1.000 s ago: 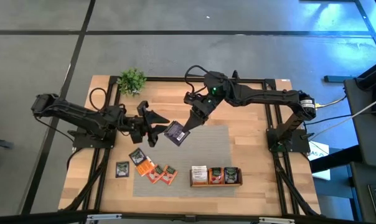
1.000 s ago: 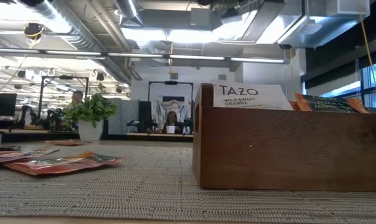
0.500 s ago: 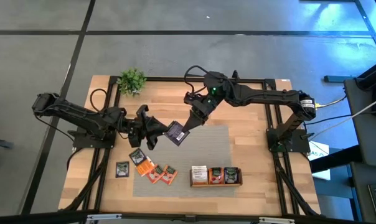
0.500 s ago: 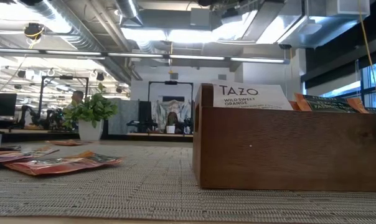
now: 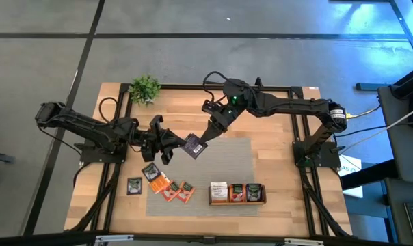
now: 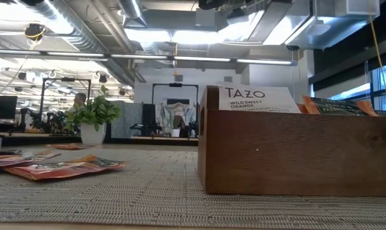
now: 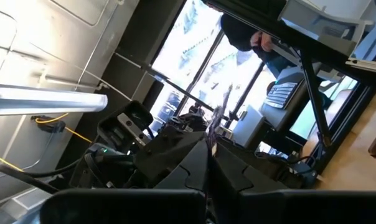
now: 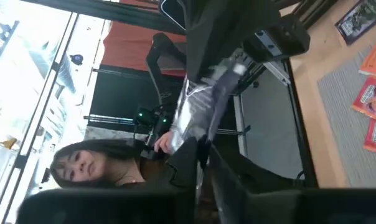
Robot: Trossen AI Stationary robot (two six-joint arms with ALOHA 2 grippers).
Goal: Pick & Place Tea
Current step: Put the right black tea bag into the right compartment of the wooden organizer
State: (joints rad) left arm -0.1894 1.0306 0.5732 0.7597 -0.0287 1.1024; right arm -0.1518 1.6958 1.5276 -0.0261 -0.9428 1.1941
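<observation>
We find the right gripper (image 5: pixel 198 142) clenched on a dark tea sachet (image 5: pixel 191 146). Just beside it, the left gripper (image 5: pixel 171 144) stands shut; we see the sachet at its fingertips.

Left tool (image 5: pixel 167 142) closer to dark sachet (image 5: pixel 192 145) held by right tool (image 5: pixel 197 144); gap nearly closed.

sachet (image 6: pixel 258 99) | "TAZO WILD SWEET ORANGE" (white, in tray (image 6: pixel 295 153))
</observation>
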